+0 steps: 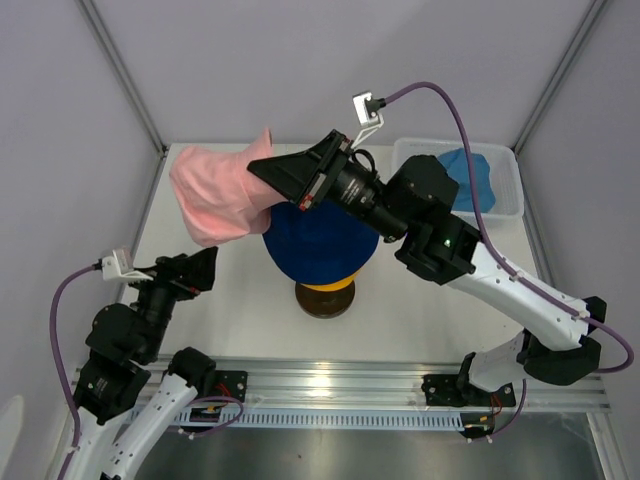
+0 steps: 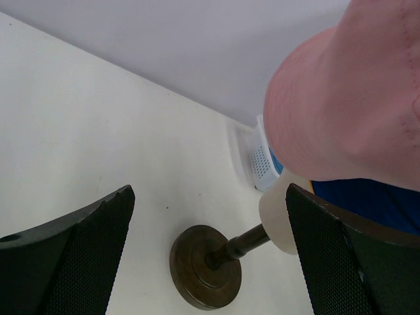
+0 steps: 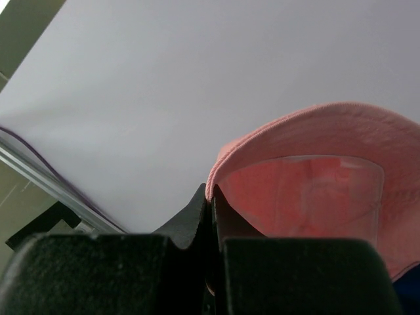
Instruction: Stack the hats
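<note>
Now the right fingers clench the brim of the pink hat, which dangles left of the navy hat on the head, off-centre. Released here, its floppy crown could slump onto the tabletop. Meanwhile the left fingers hang spread, empty.

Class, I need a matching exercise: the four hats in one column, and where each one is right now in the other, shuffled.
1 pink hat
2 navy blue hat
3 yellow hat
4 sky blue hat

A in the white basket
B peeking out beneath another hat
C pinched in the right gripper
D on the stand, covering another hat

Pairs: 1-C, 2-D, 3-B, 4-A
</note>
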Motion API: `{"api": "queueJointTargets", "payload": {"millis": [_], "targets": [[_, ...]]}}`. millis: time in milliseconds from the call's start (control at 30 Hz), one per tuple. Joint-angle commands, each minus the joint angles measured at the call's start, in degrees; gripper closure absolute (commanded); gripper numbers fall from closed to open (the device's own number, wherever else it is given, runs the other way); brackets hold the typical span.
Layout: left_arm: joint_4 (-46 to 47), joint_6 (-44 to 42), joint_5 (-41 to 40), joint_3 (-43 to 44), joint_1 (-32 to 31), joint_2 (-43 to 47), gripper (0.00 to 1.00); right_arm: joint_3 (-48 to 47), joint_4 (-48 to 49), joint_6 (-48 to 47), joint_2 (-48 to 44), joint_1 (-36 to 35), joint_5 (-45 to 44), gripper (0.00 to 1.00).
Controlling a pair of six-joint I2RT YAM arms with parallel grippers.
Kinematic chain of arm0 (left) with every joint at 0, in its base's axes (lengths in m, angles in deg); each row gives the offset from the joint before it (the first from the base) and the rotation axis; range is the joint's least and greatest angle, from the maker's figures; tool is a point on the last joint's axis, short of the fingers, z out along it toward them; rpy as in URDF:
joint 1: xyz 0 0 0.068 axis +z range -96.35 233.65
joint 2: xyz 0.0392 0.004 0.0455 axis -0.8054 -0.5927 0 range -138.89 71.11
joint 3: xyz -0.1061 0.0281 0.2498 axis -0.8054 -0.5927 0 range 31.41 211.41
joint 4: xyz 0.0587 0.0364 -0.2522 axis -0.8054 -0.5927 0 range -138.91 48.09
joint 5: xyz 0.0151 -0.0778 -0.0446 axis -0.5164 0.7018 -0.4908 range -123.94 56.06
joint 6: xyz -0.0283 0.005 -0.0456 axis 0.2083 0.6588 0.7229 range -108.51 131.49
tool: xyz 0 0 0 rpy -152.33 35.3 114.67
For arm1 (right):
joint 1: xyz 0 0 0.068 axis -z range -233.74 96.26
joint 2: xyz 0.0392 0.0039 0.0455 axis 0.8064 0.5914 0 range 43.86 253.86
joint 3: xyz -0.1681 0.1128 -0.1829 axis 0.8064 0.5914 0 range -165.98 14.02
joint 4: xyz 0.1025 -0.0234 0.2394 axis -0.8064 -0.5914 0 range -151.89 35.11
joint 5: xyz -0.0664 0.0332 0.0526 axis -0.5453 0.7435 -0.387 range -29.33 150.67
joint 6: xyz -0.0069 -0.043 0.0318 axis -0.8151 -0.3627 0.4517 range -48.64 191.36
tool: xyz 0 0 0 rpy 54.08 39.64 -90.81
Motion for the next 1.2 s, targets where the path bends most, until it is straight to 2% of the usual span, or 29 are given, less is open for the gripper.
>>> {"api": "queueJointTargets", "payload": {"millis": [0,33,200,433,767,867,1000,1167], "targets": [[3.6,0.2,1.4,-0.2,0.2,0.4,0.01,-3.5,1.1,-6.1,-1.0,-5.5,-8.8,1.0],[3.5,0.0,1.7,0.1,0.2,0.1,0.0,-3.5,1.1,-6.6,-0.9,-6.5,-11.7,1.0],[2.6,0.3,2.5,0.1,0.2,0.8,0.0,-2.1,2.4,-6.5,-0.2,-9.4,-15.5,1.0],[2.5,0.7,2.0,-0.5,0.1,3.9,0.0,-6.8,2.9,-16.0,3.6,-15.0,-23.3,1.0],[2.4,1.1,2.1,-0.7,0.2,3.4,0.01,5.1,11.3,-27.1,-6.7,-15.1,-34.9,1.0],[3.5,1.4,3.5,-0.9,0.2,2.2,0.01,6.8,9.9,-28.5,-9.0,-12.3,-33.5,1.0],[4.1,2.1,4.4,-0.9,0.1,0.3,0.01,8.9,6.5,-24.6,-12.2,-3.7,-30.8,1.0],[4.8,2.7,5.0,-1.1,0.2,-1.5,0.01,13.1,3.8,-22.2,-17.6,2.1,-31.7,1.0]]}}
